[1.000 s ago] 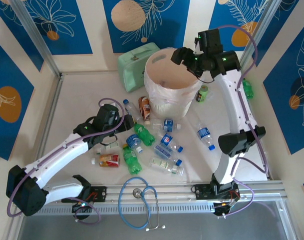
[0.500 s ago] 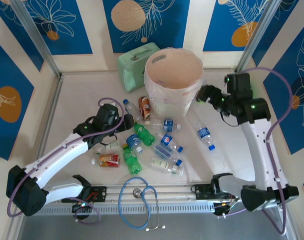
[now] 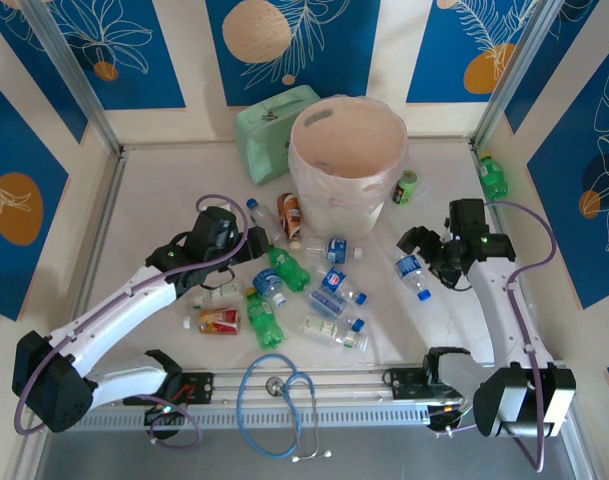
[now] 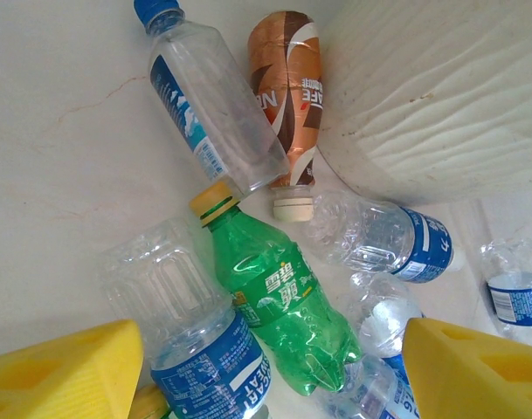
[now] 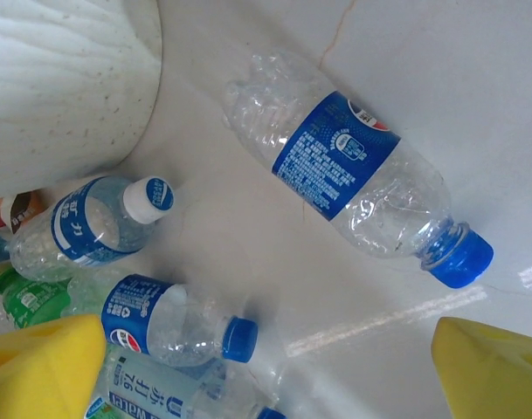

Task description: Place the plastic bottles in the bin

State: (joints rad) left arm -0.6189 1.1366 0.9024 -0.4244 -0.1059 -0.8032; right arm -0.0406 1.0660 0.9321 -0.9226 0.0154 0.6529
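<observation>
while the bin (image 3: 324, 200) stands upright, the plastic bottles (image 3: 265, 322) lie beside it

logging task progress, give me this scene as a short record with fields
left gripper: open, empty, over the bottle cluster
right gripper: open, empty, near a lone blue-label bottle
bin: upright, just behind the cluster
loose bottles: the cluster, the lone one, and a green bottle far right
other items: mint-green case left of the bin, dark-green can right of it, stethoscope at the near edge
</observation>
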